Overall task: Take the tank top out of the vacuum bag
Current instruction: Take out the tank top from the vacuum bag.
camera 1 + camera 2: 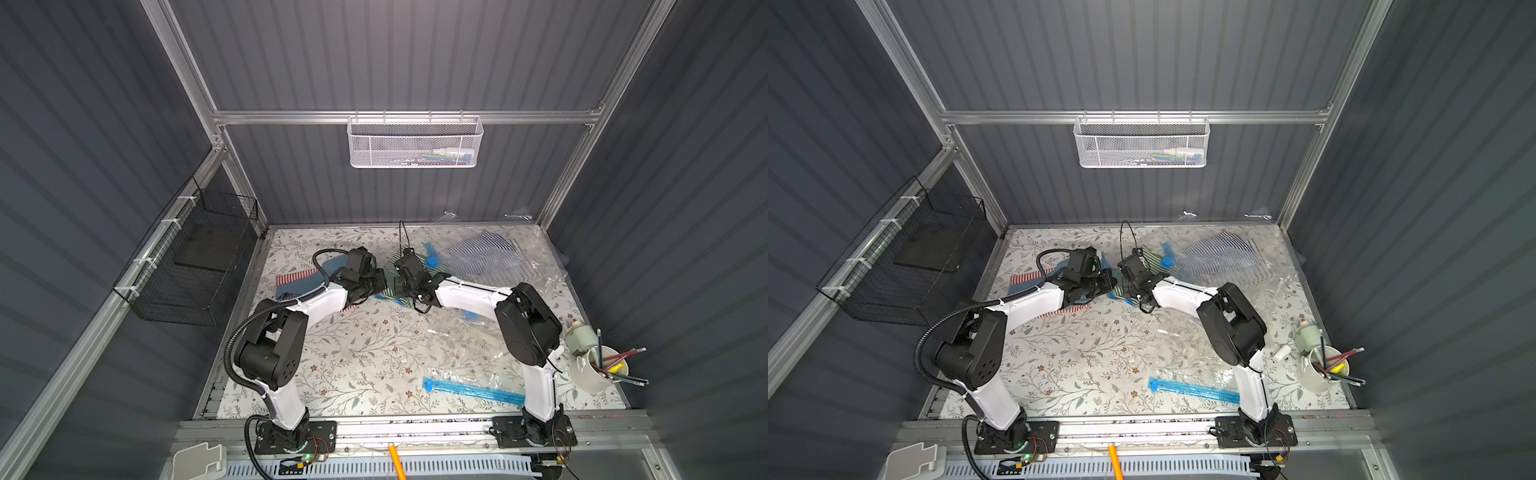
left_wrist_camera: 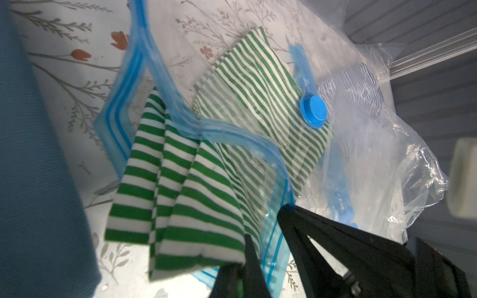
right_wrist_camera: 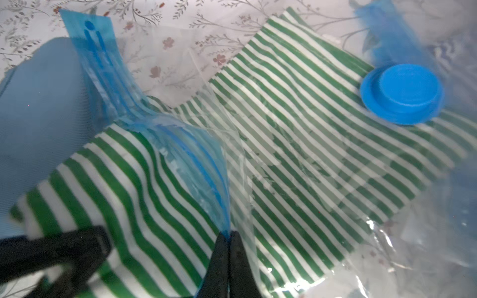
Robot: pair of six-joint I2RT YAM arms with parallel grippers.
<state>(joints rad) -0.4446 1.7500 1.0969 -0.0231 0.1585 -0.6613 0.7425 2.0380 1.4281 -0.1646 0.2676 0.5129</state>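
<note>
The green-and-white striped tank top [image 2: 180, 196] lies partly inside the clear vacuum bag [image 3: 98, 64], whose blue zip edge is open and crumpled across the garment. One folded end of the top sticks out past the zip. My left gripper [image 2: 246, 249] is shut on that free end. My right gripper [image 3: 229, 233] is shut on the bag's blue zip edge. In a top view the left gripper [image 1: 379, 286] and the right gripper [image 1: 398, 286] meet tip to tip at mid table. The bag's blue valve cap [image 3: 402, 94] sits over the part of the top that is still inside.
A second clear bag with a navy-striped garment [image 1: 486, 253] lies at the back right. A blue cloth over a red-striped one [image 1: 299, 278] lies under the left arm. Another blue zip strip [image 1: 473, 392] lies at the front. A white cup of pencils [image 1: 600, 370] stands at the right edge.
</note>
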